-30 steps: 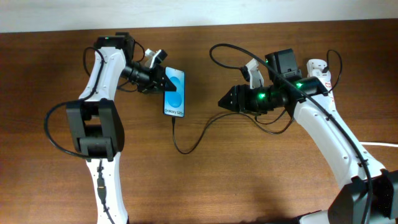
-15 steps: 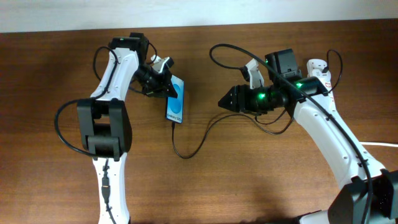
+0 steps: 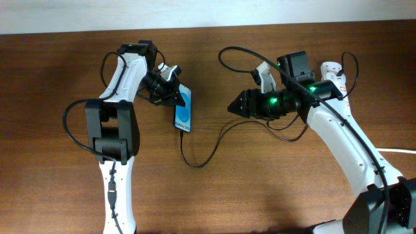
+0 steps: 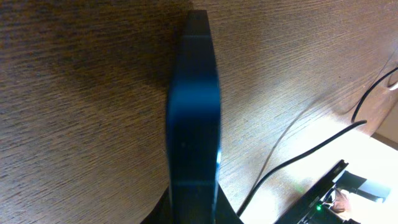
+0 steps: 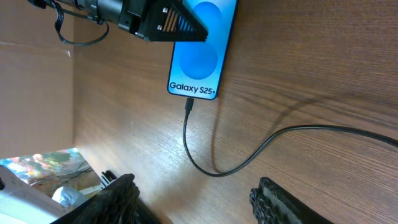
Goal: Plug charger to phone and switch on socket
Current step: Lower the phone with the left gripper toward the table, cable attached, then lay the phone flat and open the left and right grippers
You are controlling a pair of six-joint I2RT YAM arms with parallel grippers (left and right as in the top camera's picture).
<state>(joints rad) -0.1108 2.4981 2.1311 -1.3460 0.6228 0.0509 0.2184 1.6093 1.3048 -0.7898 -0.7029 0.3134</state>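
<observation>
The left gripper (image 3: pixel 171 98) is closed on the far end of the phone (image 3: pixel 184 110) and has carried it down toward the table over the last second. It has also rolled the phone up toward its edge, so from overhead the blue screen looks narrower than before, and the left wrist camera sees the phone almost edge-on. The charger (image 3: pixel 208 146) has followed it. Its plug (image 5: pixel 188 107) sits at the phone's near edge and looks inserted, and the black cable loops near and then right across the table (image 3: pixel 273 188). The right gripper (image 3: pixel 233 106) has not moved. It hangs right of the phone with its fingers spread wide and nothing between them. The plugging step seems done, so what probably remains is setting the phone flat and pressing the switch on the socket (image 3: pixel 333 70), which lies far right, partly hidden behind the right arm.
</observation>
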